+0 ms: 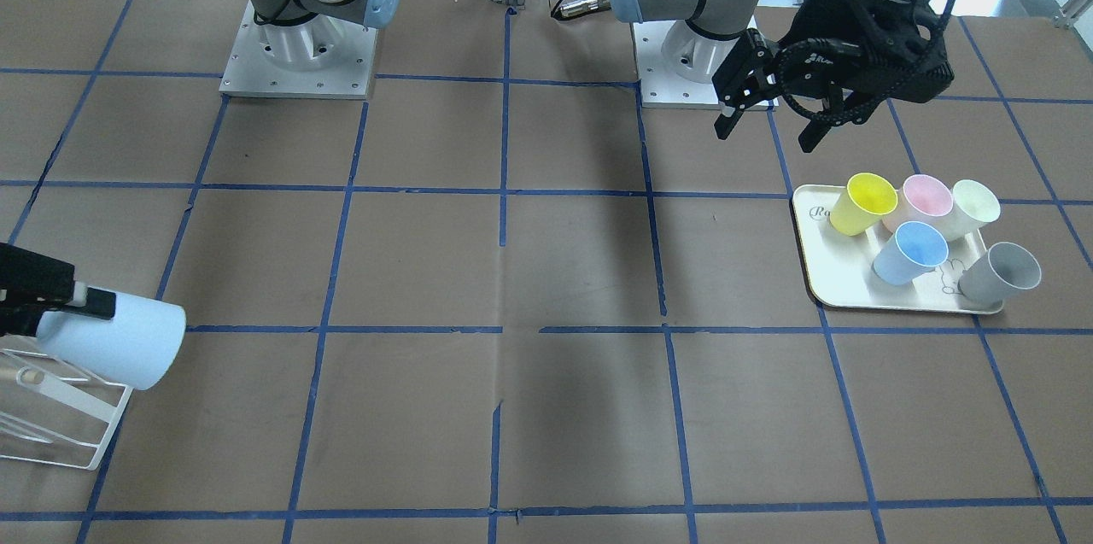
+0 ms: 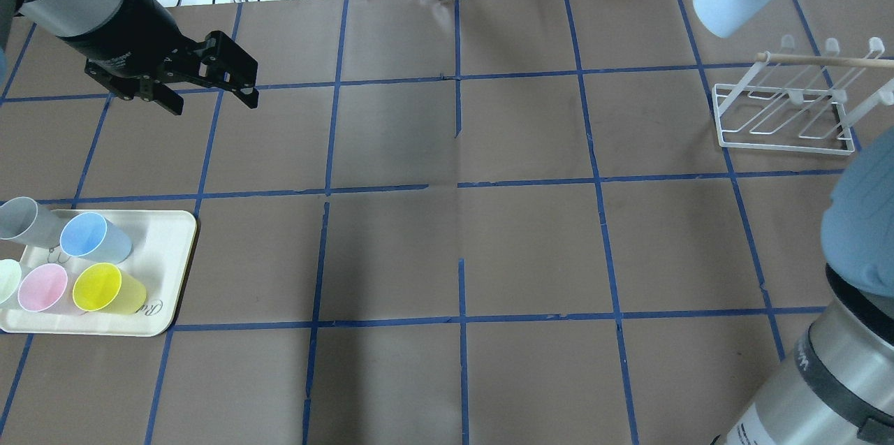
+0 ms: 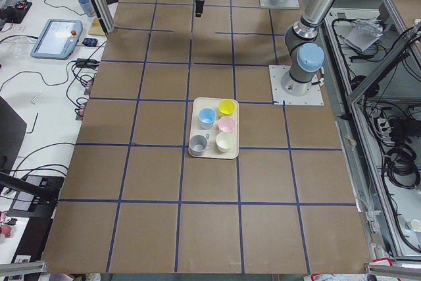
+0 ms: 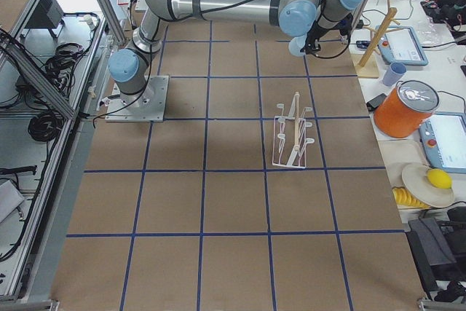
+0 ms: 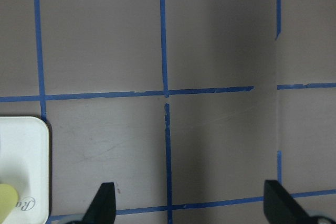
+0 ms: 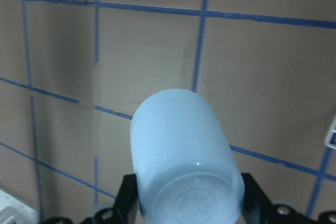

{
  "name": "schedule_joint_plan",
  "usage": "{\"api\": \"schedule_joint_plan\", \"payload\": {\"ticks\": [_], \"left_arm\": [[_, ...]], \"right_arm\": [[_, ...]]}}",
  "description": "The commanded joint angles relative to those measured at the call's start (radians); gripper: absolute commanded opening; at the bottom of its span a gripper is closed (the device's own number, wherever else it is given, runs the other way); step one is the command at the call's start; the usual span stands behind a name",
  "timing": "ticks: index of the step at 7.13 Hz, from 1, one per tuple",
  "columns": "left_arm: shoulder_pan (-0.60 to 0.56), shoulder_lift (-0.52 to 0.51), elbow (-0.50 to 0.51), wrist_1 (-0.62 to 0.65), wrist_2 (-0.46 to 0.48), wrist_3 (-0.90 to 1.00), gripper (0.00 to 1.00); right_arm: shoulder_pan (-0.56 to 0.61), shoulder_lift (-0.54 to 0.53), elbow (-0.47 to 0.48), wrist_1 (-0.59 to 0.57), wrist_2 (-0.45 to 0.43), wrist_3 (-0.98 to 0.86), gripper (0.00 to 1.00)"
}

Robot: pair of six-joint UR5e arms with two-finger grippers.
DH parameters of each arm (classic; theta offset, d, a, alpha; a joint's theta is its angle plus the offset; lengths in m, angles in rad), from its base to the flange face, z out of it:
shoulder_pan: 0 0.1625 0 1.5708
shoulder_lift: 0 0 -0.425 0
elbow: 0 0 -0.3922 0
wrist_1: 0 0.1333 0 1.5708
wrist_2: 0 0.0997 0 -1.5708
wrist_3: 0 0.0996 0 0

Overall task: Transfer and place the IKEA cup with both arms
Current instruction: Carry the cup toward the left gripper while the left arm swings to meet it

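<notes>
Placing well, I judge, means carrying the small pale sky-blue plastic tumbler point(image 6: 181, 150) away from the white wire drying rack point(image 2: 782, 130) below the right pincer point(image 6: 189, 205) to the tray with the other cups, lowering slowly and releasing only once it is seated. The tumbler is clamped at its base between that pincer's fingers, jutting ahead, off the tabletop point(image 2: 461, 242). Well apart, the left pincer point(image 2: 209, 97) hangs spread and empty.
</notes>
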Motion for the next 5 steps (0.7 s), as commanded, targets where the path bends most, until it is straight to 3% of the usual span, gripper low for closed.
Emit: {"api": "schedule_joint_plan", "payload": {"ticks": [1, 2, 3, 4, 5], "left_arm": [[0.106, 0.034, -0.003, -0.077, -0.293, 0.006, 1.00], [0.120, 0.047, -0.003, -0.102, -0.423, 0.004, 1.00], [0.126, 0.054, -0.004, -0.139, -0.534, 0.004, 1.00], [0.131, 0.054, -0.039, -0.141, -0.735, 0.001, 1.00], [0.122, 0.068, -0.093, -0.121, -0.829, 0.015, 1.00]], "right_arm": [[0.095, -0.024, 0.004, 0.081, 0.257, 0.163, 0.41], [0.150, -0.036, 0.010, 0.121, 0.378, 0.223, 0.41], [0.185, -0.035, 0.016, 0.130, 0.439, 0.253, 0.38], [0.199, -0.032, 0.032, 0.185, 0.532, 0.250, 0.37], [0.216, -0.038, 0.088, 0.224, 0.659, 0.235, 0.37]]}}
